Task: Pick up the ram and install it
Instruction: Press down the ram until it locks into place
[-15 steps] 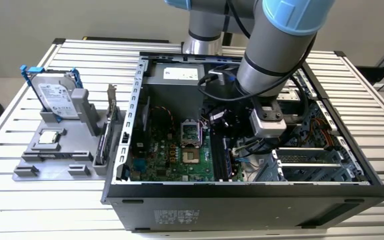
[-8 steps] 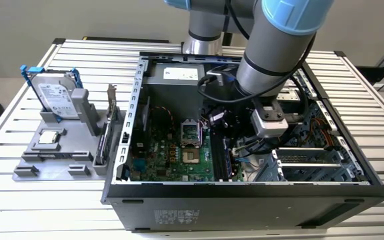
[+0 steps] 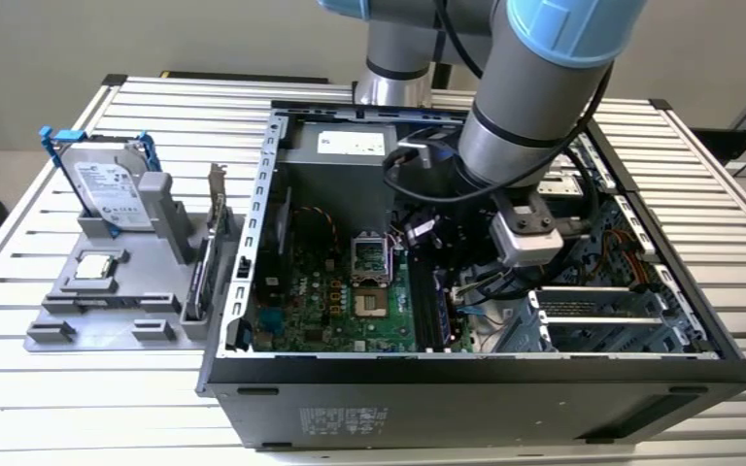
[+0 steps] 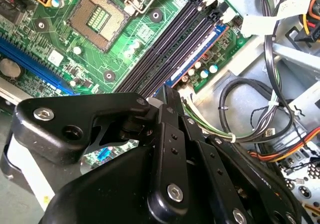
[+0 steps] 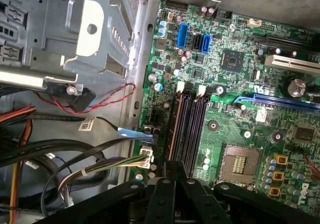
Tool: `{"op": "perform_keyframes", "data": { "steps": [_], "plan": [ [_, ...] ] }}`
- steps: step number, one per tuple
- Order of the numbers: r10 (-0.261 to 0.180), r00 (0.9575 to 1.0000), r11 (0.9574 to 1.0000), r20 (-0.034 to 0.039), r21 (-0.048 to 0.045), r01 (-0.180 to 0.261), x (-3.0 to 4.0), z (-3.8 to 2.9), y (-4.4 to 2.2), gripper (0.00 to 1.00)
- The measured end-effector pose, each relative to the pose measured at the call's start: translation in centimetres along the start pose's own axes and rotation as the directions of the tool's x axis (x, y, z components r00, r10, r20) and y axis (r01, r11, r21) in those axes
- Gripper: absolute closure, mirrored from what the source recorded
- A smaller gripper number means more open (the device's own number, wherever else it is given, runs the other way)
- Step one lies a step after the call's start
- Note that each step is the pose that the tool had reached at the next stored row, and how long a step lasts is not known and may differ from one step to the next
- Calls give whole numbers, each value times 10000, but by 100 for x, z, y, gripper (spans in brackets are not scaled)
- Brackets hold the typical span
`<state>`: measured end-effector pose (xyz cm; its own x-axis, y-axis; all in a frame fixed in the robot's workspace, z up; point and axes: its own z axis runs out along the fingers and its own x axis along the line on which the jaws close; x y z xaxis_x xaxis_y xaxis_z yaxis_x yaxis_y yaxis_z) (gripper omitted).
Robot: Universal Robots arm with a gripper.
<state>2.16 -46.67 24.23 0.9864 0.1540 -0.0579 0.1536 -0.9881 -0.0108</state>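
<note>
gripper (image 5: 167, 176) low over memory slots (image 5: 187, 129) — ram seated

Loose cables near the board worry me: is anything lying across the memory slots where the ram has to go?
Nothing visible does. The memory slots show clear of cables along their length in both wrist views. The cable bundle lies beside them, off the motherboard edge. The gripper covers one end of them.

robotics lab bench: slatted aluminium table (image 3: 75, 388), open computer case (image 3: 477, 379), grey parts fixture (image 3: 114, 311), industrial arm (image 3: 542, 87) overhead.
</note>
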Motion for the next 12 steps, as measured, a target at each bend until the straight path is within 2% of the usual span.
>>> {"op": "perform_keyframes", "data": {
  "steps": [12],
  "plan": [
    [-712,9975,9975,9,-41,712,-11,1,-2,100]
  ]
}}
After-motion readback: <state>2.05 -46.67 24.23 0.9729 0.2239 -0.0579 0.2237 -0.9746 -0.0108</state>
